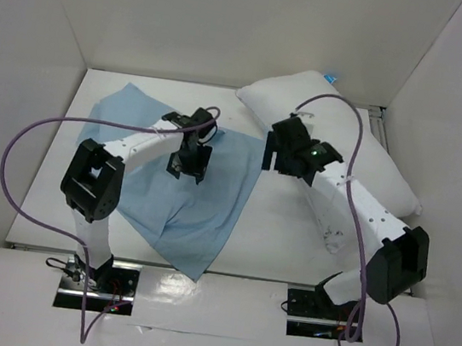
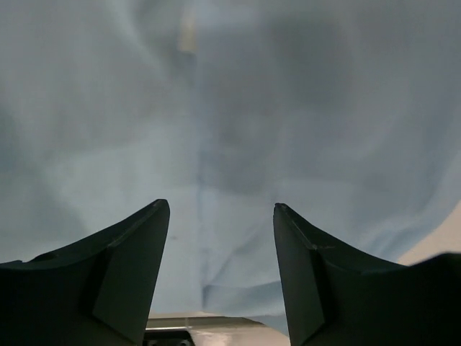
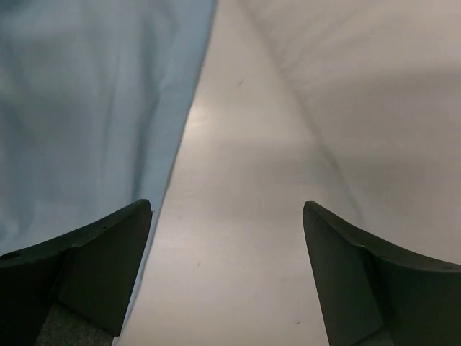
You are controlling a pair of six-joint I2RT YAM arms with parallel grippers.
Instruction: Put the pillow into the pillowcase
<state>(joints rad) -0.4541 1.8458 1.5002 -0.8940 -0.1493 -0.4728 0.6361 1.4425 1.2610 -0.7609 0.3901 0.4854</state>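
A light blue pillowcase (image 1: 181,192) lies flat across the left and middle of the table. A white pillow (image 1: 339,137) lies diagonally at the back right. My left gripper (image 1: 187,165) hangs open over the pillowcase's middle, and in the left wrist view blue cloth (image 2: 230,144) fills the space between its empty fingers (image 2: 137,267). My right gripper (image 1: 272,157) is open just off the pillowcase's right edge (image 3: 176,151), above bare table (image 3: 238,238), with the pillow (image 3: 374,94) to its right. Nothing is held.
White walls (image 1: 52,36) enclose the table on the left, back and right. The pillowcase's front corner (image 1: 195,273) reaches the near table edge. Purple cables (image 1: 14,151) loop off both arms.
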